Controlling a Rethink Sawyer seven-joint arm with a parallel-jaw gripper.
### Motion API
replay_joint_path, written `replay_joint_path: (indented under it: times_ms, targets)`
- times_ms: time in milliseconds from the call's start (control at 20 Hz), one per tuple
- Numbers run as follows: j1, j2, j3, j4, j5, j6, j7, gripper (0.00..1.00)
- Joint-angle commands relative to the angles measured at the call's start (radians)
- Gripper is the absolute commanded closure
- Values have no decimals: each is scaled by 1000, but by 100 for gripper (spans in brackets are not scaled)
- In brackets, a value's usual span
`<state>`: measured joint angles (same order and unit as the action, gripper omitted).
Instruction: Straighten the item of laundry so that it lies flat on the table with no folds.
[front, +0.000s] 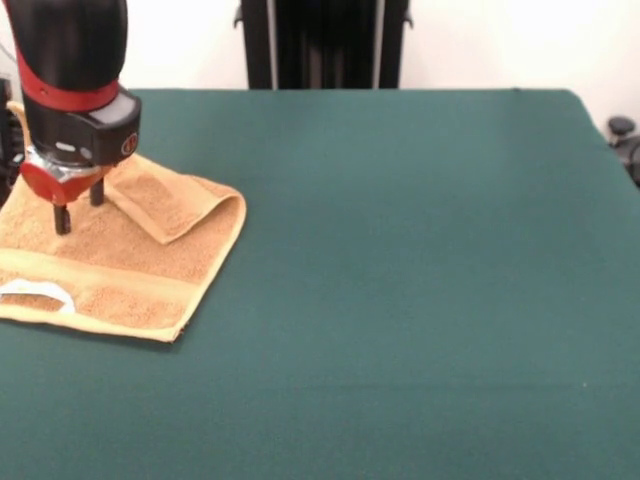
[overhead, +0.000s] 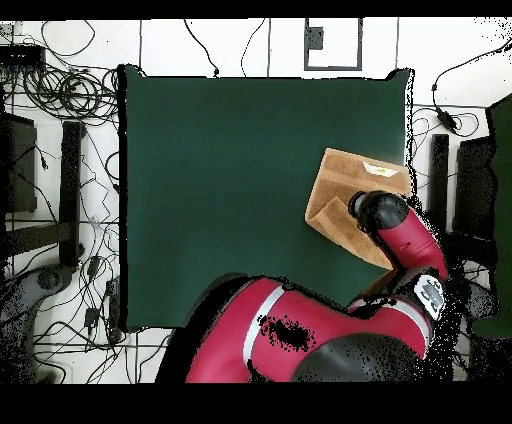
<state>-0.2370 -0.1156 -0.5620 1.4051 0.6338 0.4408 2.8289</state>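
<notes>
Front view: the end effector (front: 79, 211) stands with fingers apart on the towel (front: 120, 262), gripping nothing, beside a folded-over corner at the surface's (front: 420, 280) edge. Overhead view: that fold is visible beside the gripper, so dragging could bunch the cloth further.

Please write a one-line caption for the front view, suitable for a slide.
Gripper, fingers open, stands on an orange-tan towel with one corner folded over, near the green table edge.

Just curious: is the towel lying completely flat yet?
No, one corner of the towel is folded over onto itself beside the gripper.
</notes>
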Motion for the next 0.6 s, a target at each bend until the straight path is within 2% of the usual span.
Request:
replay_joint_path:
  times_ms: [50, 350, 600]
  targets:
    - [-35, -33, 22, -26, -32, 305, 145, 0]
    - [-93, -113, 81, 104, -17, 181, 70, 0]
    - [-118, -186, 129, 174, -14, 138, 41, 0]
